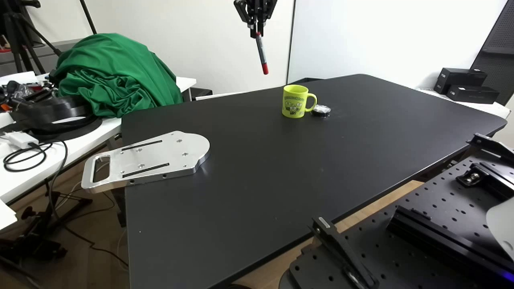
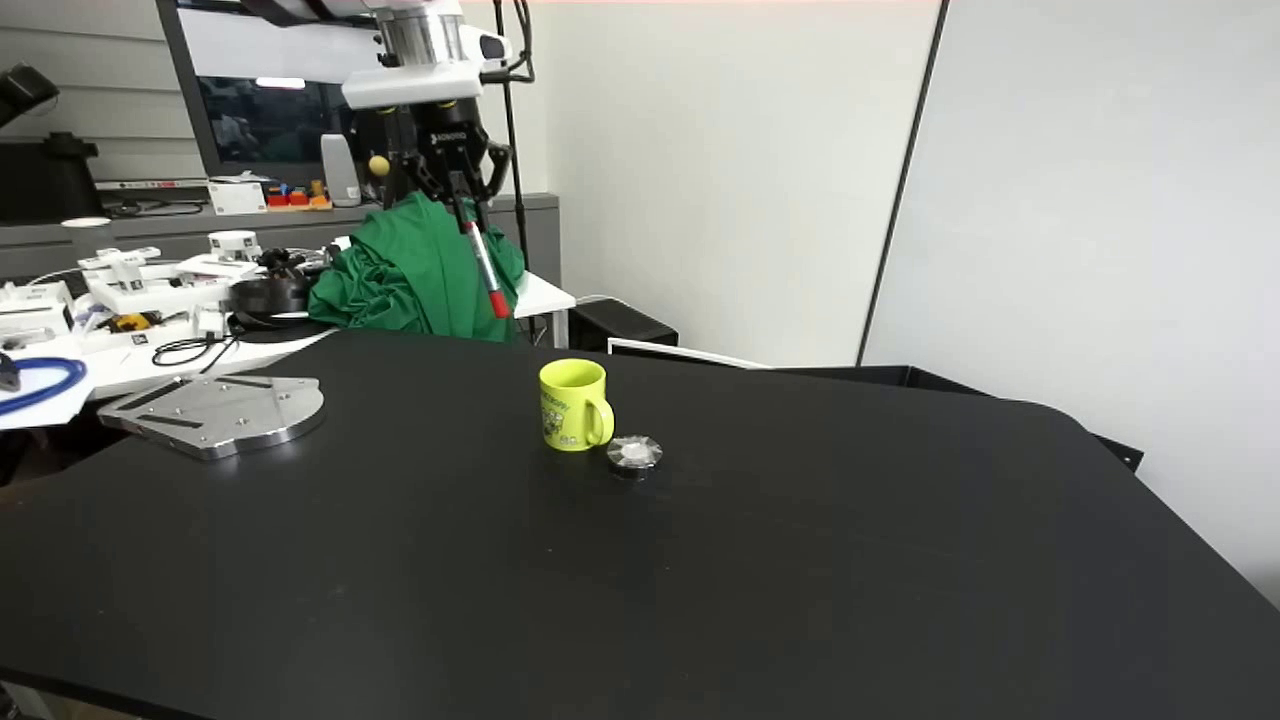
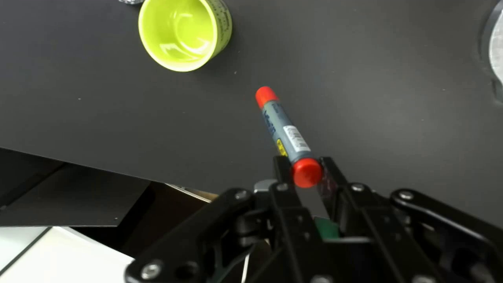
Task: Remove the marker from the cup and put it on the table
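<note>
My gripper (image 1: 257, 33) is shut on the marker, high above the table (image 1: 249, 208). The marker (image 1: 261, 52) has a grey barrel with red ends; it hangs tilted below the fingertips in both exterior views (image 2: 484, 265). In the wrist view the gripper (image 3: 303, 167) pinches the marker (image 3: 287, 131) near one red end, and the far end points towards the cup. The yellow-green cup (image 1: 290, 100) stands upright on the table in both exterior views (image 2: 566, 415). In the wrist view the cup (image 3: 182, 33) is empty inside. The marker is apart from cup and table.
A small round dark object with a shiny top (image 1: 321, 111) lies beside the cup's handle. A silver metal plate (image 1: 160, 154) lies at the table's edge and overhangs it. A green cloth (image 1: 116, 76) is heaped on the white side desk. A black perforated base (image 1: 437, 200) adjoins the table.
</note>
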{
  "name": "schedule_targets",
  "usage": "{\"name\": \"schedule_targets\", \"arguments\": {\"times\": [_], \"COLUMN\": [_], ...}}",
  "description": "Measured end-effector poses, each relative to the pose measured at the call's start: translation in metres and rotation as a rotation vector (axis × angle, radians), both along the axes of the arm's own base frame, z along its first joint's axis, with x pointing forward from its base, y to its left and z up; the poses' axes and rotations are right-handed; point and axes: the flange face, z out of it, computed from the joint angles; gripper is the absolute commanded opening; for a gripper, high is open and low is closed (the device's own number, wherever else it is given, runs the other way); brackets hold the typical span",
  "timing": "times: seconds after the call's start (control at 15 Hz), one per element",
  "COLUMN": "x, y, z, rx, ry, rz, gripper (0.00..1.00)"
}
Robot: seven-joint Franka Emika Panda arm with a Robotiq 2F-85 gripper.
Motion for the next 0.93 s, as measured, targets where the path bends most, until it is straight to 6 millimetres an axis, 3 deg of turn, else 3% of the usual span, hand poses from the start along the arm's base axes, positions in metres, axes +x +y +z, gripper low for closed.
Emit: {"name": "schedule_targets", "arguments": {"times": [0.27,0.6,0.93], "x": [-0.015,-0.046,-0.063], "y": [0.043,0.105,0.131], "z": [-0.019,-0.065,-0.121], "rx": [0.043,0.045,-0.002], "ry": [0.064,0.284,0.482], "rz": [0.041,0.092,0.105], "gripper": [0.06,0.06,0.06]}}
